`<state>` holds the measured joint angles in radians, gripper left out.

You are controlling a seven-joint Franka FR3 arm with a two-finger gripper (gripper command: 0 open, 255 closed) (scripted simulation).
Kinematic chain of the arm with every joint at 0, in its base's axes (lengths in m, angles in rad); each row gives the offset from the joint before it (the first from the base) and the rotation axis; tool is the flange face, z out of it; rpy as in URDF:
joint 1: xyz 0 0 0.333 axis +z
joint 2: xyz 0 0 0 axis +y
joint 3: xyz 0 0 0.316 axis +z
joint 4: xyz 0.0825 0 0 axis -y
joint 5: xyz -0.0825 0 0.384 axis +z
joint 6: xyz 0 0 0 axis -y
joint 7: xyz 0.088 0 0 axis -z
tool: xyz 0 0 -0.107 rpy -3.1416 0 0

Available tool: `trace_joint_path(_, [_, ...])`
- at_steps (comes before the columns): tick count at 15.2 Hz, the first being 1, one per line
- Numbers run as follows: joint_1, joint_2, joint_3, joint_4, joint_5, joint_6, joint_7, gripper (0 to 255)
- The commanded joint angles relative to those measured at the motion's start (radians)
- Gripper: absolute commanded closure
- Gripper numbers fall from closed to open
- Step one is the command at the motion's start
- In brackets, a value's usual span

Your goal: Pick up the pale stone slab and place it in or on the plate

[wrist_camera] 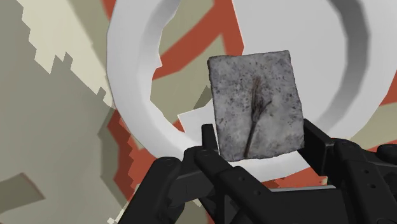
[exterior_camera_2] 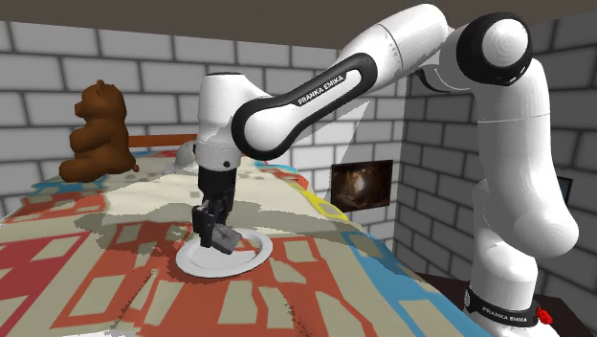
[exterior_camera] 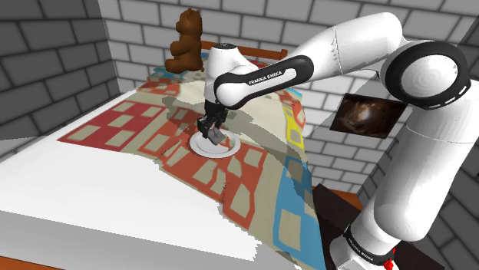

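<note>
On the bed: one white plate.
Slab: one grey speckled stone slab, tilted, over the plate's middle.
End effector: one, its two fingers clasping the slab.
Bear: one brown teddy bear, well apart.

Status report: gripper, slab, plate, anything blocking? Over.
Gripper shut on stone slab. Slab grey, held over white plate, not yet released. Nothing in the way; teddy bear well clear.

jaws: clasping grey speckled slab | slab: over white plate | below: patterned cloth
</note>
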<state>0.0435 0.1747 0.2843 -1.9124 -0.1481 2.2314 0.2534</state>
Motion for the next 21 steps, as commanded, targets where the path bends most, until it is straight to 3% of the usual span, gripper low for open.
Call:
trace_joint_path(1, [0.003, 0.006, 0.003, -0.009, 0.003, -0.004, -0.001, 255])
trace_joint_path(4, [0.003, 0.006, 0.003, -0.009, 0.003, -0.004, -0.001, 255])
trace_joint_path(5, [0.002, 0.002, 0.002, -0.013, 0.004, -0.003, -0.003, 0])
trace_joint_path(10, [0.003, 0.006, 0.003, -0.009, 0.003, -0.004, -0.001, 0])
trace_joint_path(14, [0.001, -0.056, 0.010, 0.041, 0.031, -0.112, -0.020, 0])
trace_joint_path(21, [0.001, -0.056, 0.010, 0.041, 0.031, -0.112, -0.020, 0])
